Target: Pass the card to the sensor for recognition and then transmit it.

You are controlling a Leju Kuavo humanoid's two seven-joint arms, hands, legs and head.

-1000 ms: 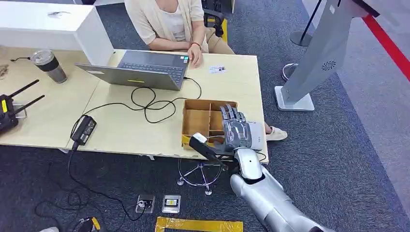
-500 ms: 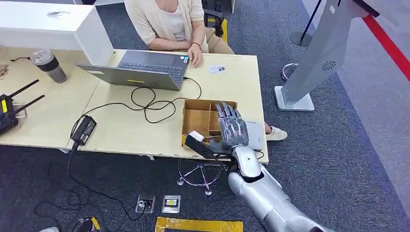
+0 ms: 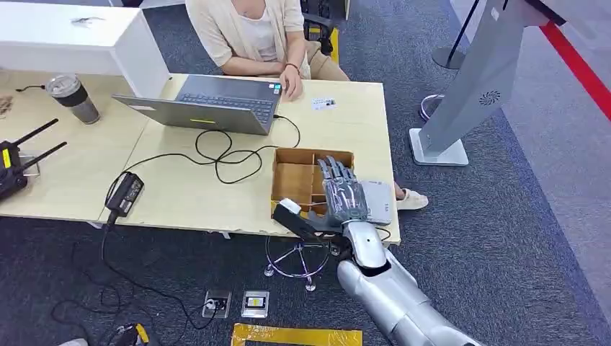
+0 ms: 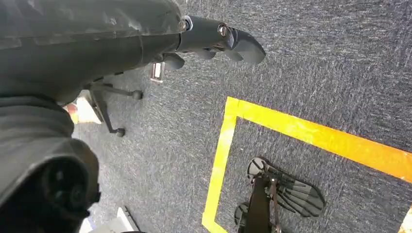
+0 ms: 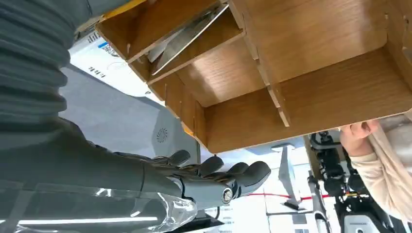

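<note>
Head view: right hand (image 3: 344, 198) hovers over the near right part of the wooden divider box (image 3: 291, 178), fingers (image 3: 333, 170) stretched out flat and side by side, thumb (image 3: 294, 216) swung out toward the box's near left corner. Nothing sits between the fingers and thumb; the hand holds nothing. In the right wrist view the same fingers (image 5: 228, 177) lie straight and apart from the box, with the box's compartments beyond them.

A thin, flat, pale card (image 5: 187, 34) leans tilted in one of the box's compartments in the right wrist view; only its edge and a narrow strip of its face show, so I cannot read any print on it. A second small white card (image 3: 324, 104) with dark printed marks lies flat on the table (image 3: 187, 194), well beyond the box's far side, just beside the resting hand of the seated person (image 3: 248, 32).

Just right of the box, partly under the right hand, lies a flat grey-white device (image 3: 380, 202). Left of the box a black cable (image 3: 223, 155) loops to the open laptop (image 3: 216, 104) and to a power brick (image 3: 124, 193).

Left hand (image 4: 214, 41): left wrist view, above carpet, fingers open, holding nothing.
</note>
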